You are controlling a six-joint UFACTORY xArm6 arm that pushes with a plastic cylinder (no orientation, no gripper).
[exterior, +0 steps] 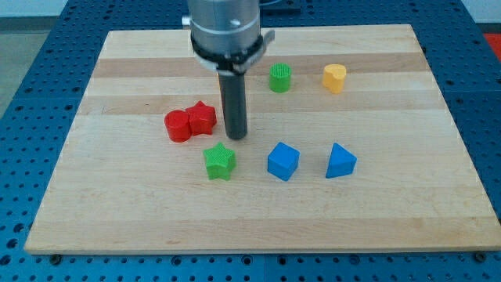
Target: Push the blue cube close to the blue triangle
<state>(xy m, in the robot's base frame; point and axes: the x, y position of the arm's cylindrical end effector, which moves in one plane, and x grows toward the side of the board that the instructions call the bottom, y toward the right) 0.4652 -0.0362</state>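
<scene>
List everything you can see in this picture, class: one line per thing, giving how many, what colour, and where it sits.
Board: one, pale wood, fills most of the view.
Blue cube: one, blue, below the middle.
Blue triangle: one, blue, to the view's right of the cube, apart from it.
Green star: one, green, to the view's left of the cube.
Green cylinder: one, green, toward the view's top.
Yellow heart: one, yellow, to the view's right of the green cylinder.
Red cylinder: one, red, left of centre, touching the red star.
Red star: one, red, beside the rod.
My tip: one, dark rod end, to the view's right of the red star and the green star, up and left of the blue cube.
</scene>
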